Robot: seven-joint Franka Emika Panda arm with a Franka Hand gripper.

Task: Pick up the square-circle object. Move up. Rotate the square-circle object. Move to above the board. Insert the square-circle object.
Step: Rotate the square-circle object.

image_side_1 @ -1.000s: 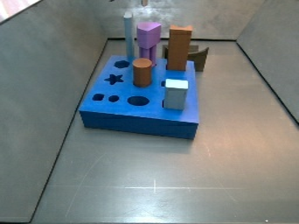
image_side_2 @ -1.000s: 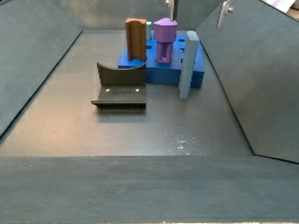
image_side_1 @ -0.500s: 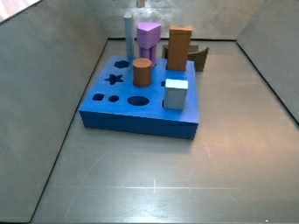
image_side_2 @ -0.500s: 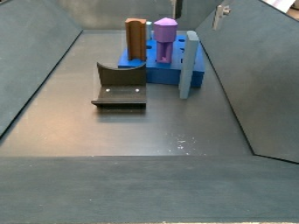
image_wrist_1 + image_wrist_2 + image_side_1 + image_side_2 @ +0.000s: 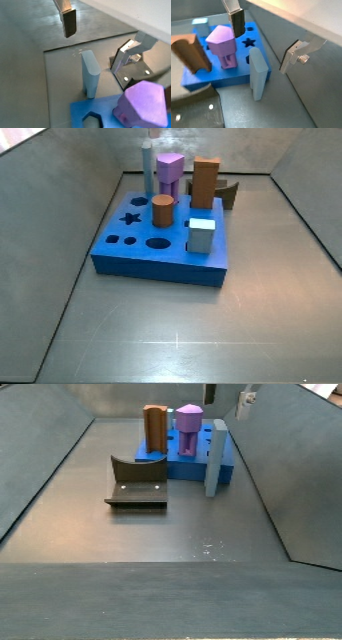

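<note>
While the gripper (image 5: pixel 246 399) has turned in place, nothing sits between its fingers (image 5: pixel 236 22), apparently apart. Untouched, the grey-blue peg (image 5: pixel 215 459) stands beside the board (image 5: pixel 147 248); picking remains ahead.

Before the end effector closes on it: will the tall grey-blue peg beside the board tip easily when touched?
Probably yes: the square-circle object stands tall and slender on a narrow base beside the board. It looks rigid, and its flat sides should suit flat pads. The end effector hangs above it, with both fingers visible.
</note>
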